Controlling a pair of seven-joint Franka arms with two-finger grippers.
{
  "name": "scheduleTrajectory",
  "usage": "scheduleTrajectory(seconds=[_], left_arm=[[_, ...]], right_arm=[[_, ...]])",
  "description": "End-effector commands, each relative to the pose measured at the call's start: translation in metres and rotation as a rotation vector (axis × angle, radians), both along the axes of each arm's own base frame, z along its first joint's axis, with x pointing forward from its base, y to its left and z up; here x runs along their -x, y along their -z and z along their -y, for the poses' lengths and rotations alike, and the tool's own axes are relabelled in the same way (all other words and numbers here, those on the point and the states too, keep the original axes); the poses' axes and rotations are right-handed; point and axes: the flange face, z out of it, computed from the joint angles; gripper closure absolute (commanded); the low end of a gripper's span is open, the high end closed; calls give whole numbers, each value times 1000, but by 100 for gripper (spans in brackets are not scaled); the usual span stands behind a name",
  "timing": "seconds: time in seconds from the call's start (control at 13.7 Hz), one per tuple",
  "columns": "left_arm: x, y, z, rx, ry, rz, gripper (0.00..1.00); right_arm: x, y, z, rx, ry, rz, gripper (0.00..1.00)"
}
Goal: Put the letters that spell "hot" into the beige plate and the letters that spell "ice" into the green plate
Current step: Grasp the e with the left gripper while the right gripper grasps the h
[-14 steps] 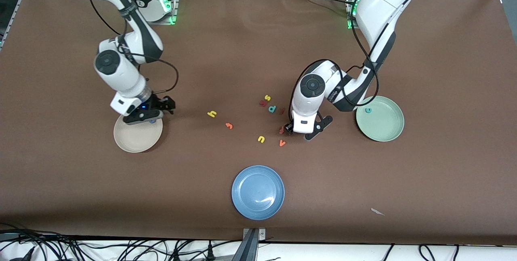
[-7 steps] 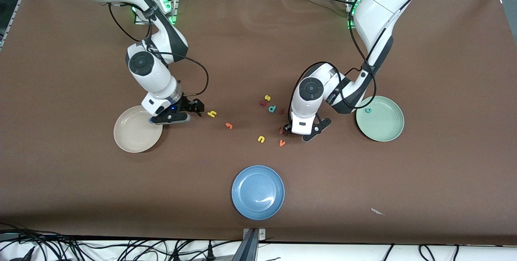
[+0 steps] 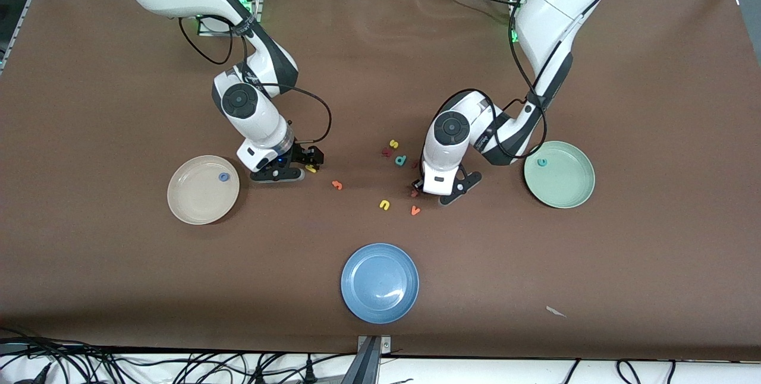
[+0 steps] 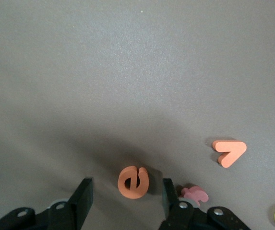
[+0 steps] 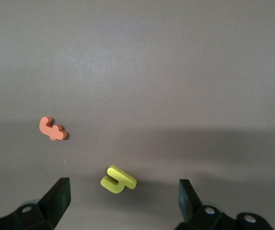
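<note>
**Both grippers low over letters: e and h**

Front view: the right gripper (image 3: 300, 167) is down at the h (image 3: 311, 168), fingers spread wide and empty. The left gripper (image 3: 437, 189) sits low over the e, which the arm hides here. The o (image 3: 223, 176) lies in the beige plate (image 3: 190, 205); the c (image 3: 541, 162) lies in the green plate (image 3: 571, 194). The t (image 3: 337, 185) rests on the table between the arms.

Left wrist view: the e (image 4: 133, 181) lies flat between the fingers (image 4: 82, 200), which stand partly closed with gaps on both sides, not yet touching it. Foam, so judged light, soft and thin; pinch across the outer edges, low to the table.

Right wrist view: the h (image 5: 118, 179) sits between the open fingers (image 5: 58, 197), t (image 5: 52, 129) nearby. Same handling; grip across its stem.

Change: a second ago the right gripper hung over the beige plate; it has crossed to the h. The left fingers have narrowed.
</note>
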Motion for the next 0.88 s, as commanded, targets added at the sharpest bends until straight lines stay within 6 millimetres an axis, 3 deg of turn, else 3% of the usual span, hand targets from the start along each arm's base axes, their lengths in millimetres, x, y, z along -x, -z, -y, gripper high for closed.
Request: scheduleTrajectory(seconds=[0.0, 0.44, 0.8], left_arm=[[-6, -1, 2, -22, 14, 16, 37], [-7, 2, 1, -21, 1, 15, 47], [-7, 4, 0, -21, 0, 15, 75]], right_arm=[[1, 10, -9, 14, 6, -16, 3], [14, 33, -24, 66, -16, -6, 5], [15, 37, -26, 75, -24, -3, 12]])
